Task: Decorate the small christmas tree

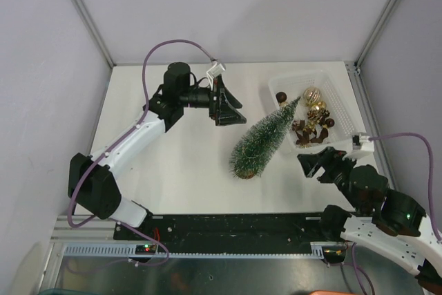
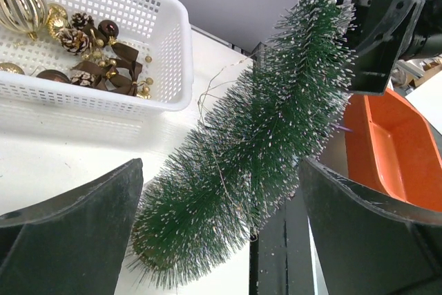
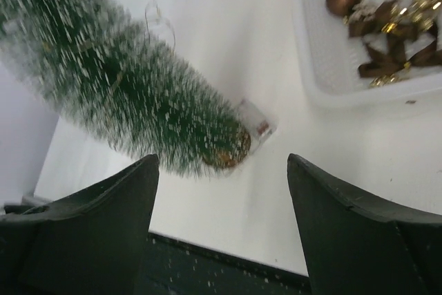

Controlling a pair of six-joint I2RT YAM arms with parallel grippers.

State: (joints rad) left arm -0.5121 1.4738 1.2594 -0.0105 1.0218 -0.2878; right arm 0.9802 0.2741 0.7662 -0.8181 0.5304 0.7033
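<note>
The small christmas tree point(image 1: 264, 140), dark green with frosted bristles, stands upright on the white table. Its tip is up in the air, clear of the white basket point(image 1: 333, 94) and its base stands on the table. A thin wire point(image 2: 215, 92) runs along its bristles. My left gripper point(image 1: 241, 113) stands open to the left of the tree's upper half, apart from it. In the left wrist view the tree point(image 2: 255, 157) shows between the open fingers point(image 2: 83, 219), further off. My right gripper point(image 1: 309, 168) is open to the right of the base point(image 3: 231, 151) and holds nothing.
The basket point(image 2: 162, 46) holds gold and brown baubles point(image 1: 312, 96), pine cones and bows. A small clear box point(image 3: 256, 121) lies by the tree's base. An orange bin point(image 2: 394, 150) sits beyond the table's near edge. The black rail point(image 1: 235, 226) runs along that edge.
</note>
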